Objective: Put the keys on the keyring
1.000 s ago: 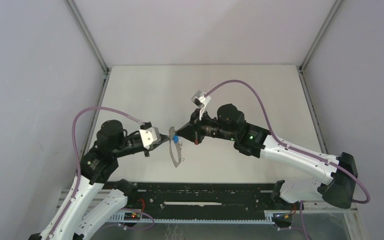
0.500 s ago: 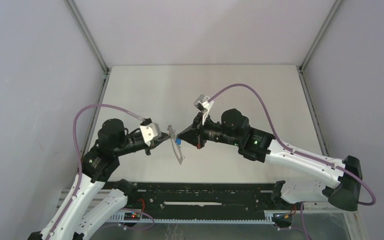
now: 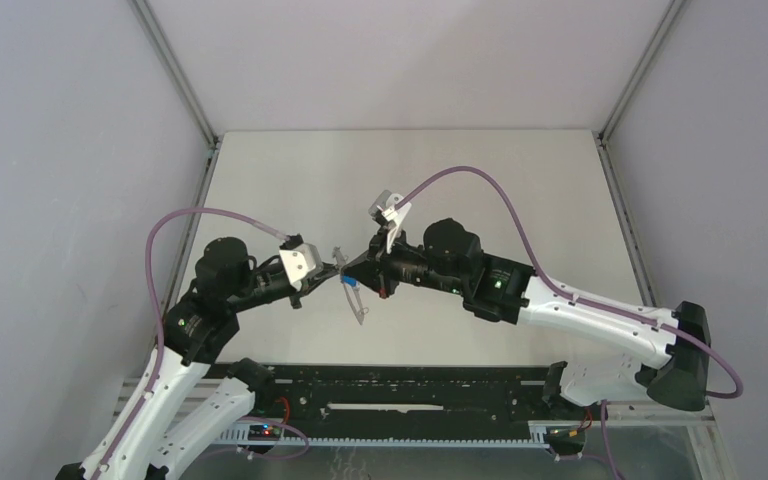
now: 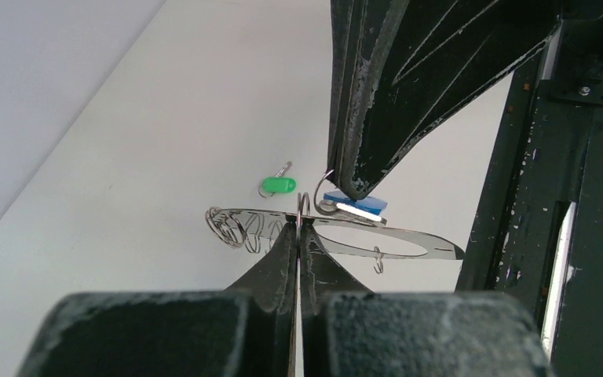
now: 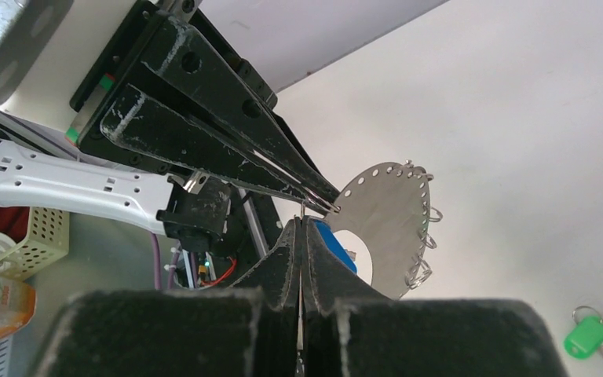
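Risk at centre frame: left gripper (image 4: 299, 223) clamps the keyring (image 4: 338, 244), right gripper (image 4: 354, 188) pinches the blue key (image 4: 355, 206); a misaligned push could twist the ring free or drop the key.

Table (image 3: 480, 180): plain off-white surface, unmarked where visible. One item lies directly on it: the green-headed key (image 4: 277, 185), flat, silver metal showing beside its plastic head.

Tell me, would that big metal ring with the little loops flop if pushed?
Probably stiff: the keyring, pinched at one rim spot, juts out flat without sagging. Likely light, being a thin band. Its wire loops look apt to snag.
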